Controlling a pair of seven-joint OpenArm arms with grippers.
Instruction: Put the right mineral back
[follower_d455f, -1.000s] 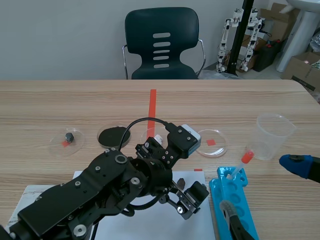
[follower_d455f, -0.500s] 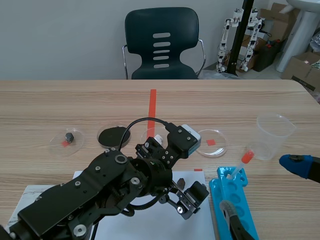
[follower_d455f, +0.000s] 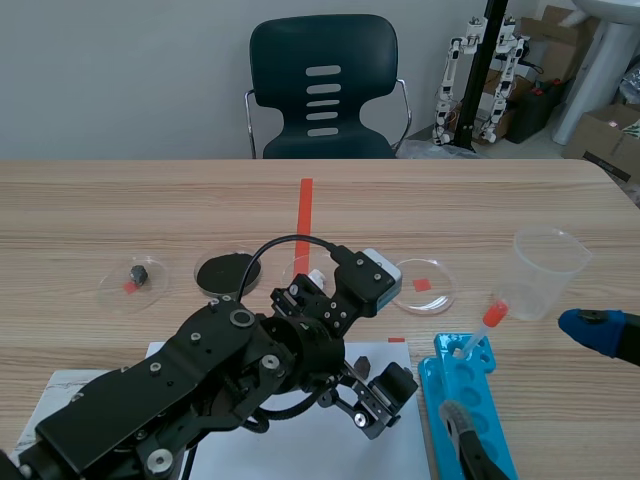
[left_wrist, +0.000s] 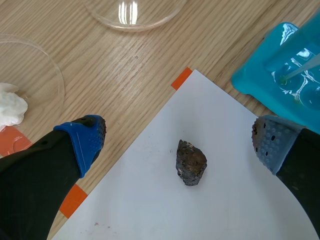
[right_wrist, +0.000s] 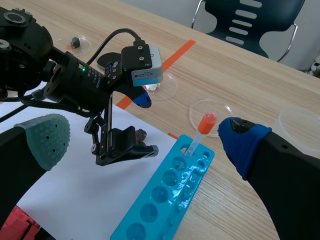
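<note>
while left gripper (left_wrist: 178, 142) gapes above mineral (left_wrist: 190, 162) on paper (left_wrist: 225, 205), right gripper (right_wrist: 145, 137) gapes too.

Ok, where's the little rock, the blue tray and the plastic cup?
rock (left_wrist: 190, 162), left wrist view, its middle.
blue tray (right_wrist: 167, 197), right wrist view, middle of its top.
plastic cup (follower_d455f: 545, 272), scene view, its side wall.

The left arm (follower_d455f: 200, 390) hides most of the white paper (follower_d455f: 320, 455); the blue tray (follower_d455f: 478, 395) is cut by the edge.
</note>
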